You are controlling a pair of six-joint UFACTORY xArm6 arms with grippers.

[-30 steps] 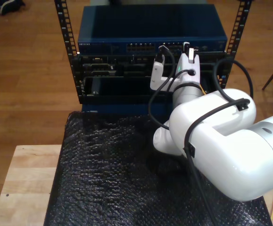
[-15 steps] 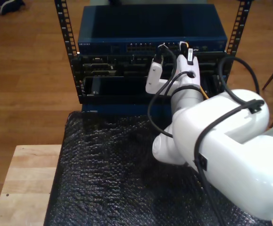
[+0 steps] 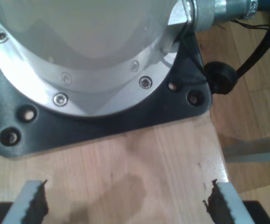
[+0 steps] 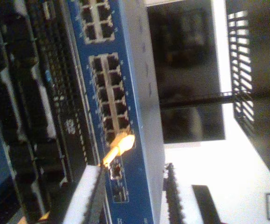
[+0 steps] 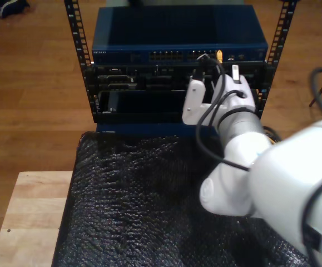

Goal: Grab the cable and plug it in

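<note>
My second gripper (image 4: pixel 125 196) has its tool part open, no longer holding the cable (image 4: pixel 118 147); in the exterior view the yellow tip (image 5: pixel 219 55) sits at abt 1 o'clock from frame centre, right at the face of the blue switch (image 5: pixel 177 33). Cable looks light, thin and floppy along its run, stiff only at the clear plug, w/ a latch tab that prob. snaps if forced, so the hold belongs close behind the plug. Long axis runs from the tool straight toward the port rows (image 4: pixel 109 98), plug end leading, plugged into a port. My first gripper (image 3: pixel 125 203) has its tool wide open, nothing in it, over a wooden tabletop (image 3: pixel 139 158) by an arm's base plate (image 3: pixel 93 126).
</note>
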